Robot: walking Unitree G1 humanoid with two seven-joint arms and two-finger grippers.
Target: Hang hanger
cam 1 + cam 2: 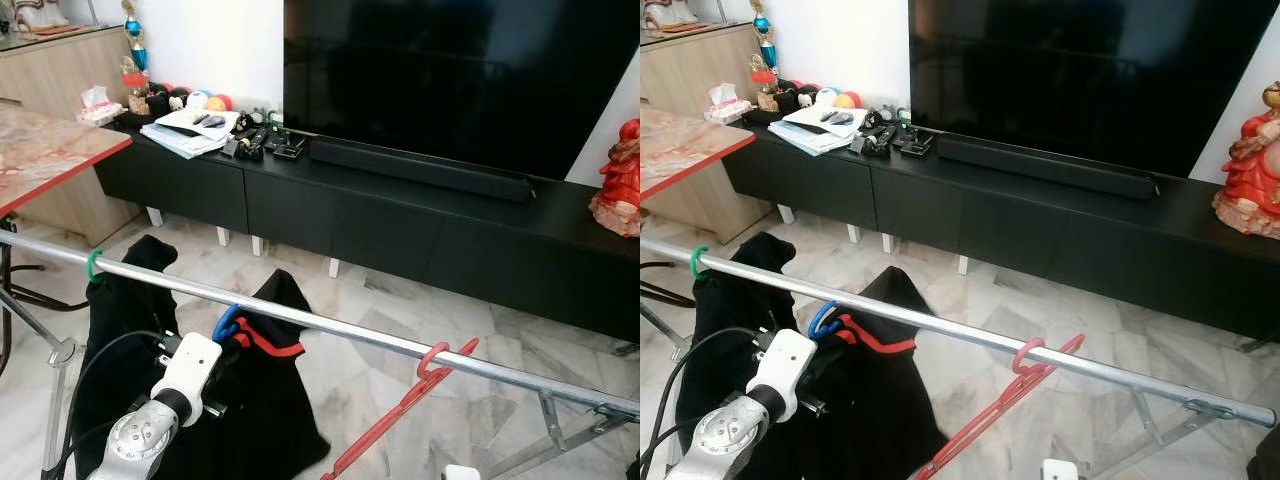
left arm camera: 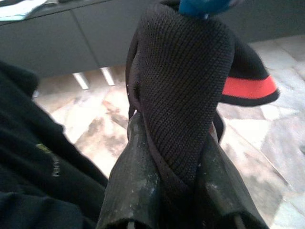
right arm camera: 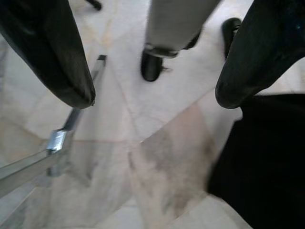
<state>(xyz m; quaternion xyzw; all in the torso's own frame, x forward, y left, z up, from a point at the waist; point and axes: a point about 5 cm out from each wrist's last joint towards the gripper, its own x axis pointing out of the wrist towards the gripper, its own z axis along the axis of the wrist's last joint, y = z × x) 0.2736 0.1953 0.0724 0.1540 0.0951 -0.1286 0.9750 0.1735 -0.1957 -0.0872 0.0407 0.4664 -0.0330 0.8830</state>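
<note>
A long silver rail (image 1: 330, 325) runs across the room just above the left gripper (image 2: 169, 157), with a black TV cabinet (image 1: 400, 215) well beyond it. On the rail hangs a black garment on a green hanger hook (image 1: 93, 264) off to the gripper's left, and a red-trimmed black garment (image 1: 265, 400) on a blue hanger (image 1: 226, 322) is right at the gripper. The hook of that blue hanger sits just below the rail, directly above the fingers. The left gripper is clenched on a fold of the red-trimmed cloth just under the hook. Farther right along the rail dangles an empty red hanger (image 1: 400, 410). The right gripper (image 3: 152, 95) hangs low with its fingers spread, holding nothing, over the marble floor (image 3: 143, 157).
</note>
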